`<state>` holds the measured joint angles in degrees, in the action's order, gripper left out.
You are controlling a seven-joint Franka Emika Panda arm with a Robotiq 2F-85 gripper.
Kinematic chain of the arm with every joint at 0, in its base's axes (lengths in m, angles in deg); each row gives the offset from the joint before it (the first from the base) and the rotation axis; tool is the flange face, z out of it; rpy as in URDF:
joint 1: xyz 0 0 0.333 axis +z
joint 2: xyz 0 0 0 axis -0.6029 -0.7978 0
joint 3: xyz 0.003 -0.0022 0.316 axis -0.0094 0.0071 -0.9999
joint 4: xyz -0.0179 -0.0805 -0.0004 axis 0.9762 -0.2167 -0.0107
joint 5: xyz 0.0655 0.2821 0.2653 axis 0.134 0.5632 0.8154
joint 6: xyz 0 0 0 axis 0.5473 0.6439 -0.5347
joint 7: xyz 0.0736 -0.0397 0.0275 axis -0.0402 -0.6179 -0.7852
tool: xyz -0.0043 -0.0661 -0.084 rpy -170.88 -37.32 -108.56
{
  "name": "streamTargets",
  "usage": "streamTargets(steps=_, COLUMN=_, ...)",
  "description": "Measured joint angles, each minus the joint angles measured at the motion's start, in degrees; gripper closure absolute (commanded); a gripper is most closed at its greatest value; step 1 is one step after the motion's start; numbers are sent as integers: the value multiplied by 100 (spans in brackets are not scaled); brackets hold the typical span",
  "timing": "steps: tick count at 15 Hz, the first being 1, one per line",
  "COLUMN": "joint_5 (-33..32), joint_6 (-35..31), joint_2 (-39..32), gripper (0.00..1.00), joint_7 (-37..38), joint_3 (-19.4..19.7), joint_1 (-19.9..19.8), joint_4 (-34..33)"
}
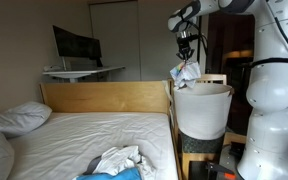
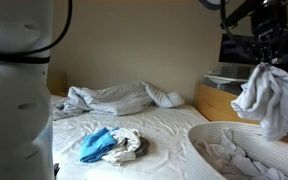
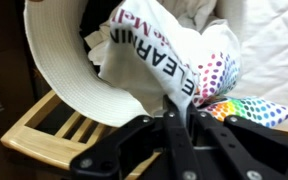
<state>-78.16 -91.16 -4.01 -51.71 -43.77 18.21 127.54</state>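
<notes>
A white printed cloth [image 1: 185, 72], seemingly a shirt, is held pinched in the closed hand [image 1: 187, 57] and is hung straight below it, above the white laundry basket [image 1: 202, 110] beside the bed [image 1: 94, 135].

- The bed [image 1: 94, 132] is wearing a plain white sheet, with a wooden frame [image 1: 104, 97] running round it.
- A pillow [image 1: 19, 117] is lying at one edge of the mattress, and some rumpled white bedding [image 2: 109, 97] is bunching up at the far end in an exterior view.
- A little heap of white and blue clothes [image 2: 112, 145] is lying right on the sheet.
- Just beside the bed, a white laundry basket [image 1: 201, 112] is sitting on a wooden chair [image 3: 46, 135].
</notes>
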Motion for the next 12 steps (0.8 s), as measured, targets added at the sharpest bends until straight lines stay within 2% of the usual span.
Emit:
streamTargets(steps=7, joint_5=1167, joint_6=256, joint_2=1534, gripper=91, joint_7=288, joint_3=-785, joint_1=540, joint_4=-205)
streamTargets(steps=12, joint_5=1371, joint_6=539, joint_2=2531, gripper=91, joint_7=680, joint_3=-1679, joint_1=1040, joint_4=95)
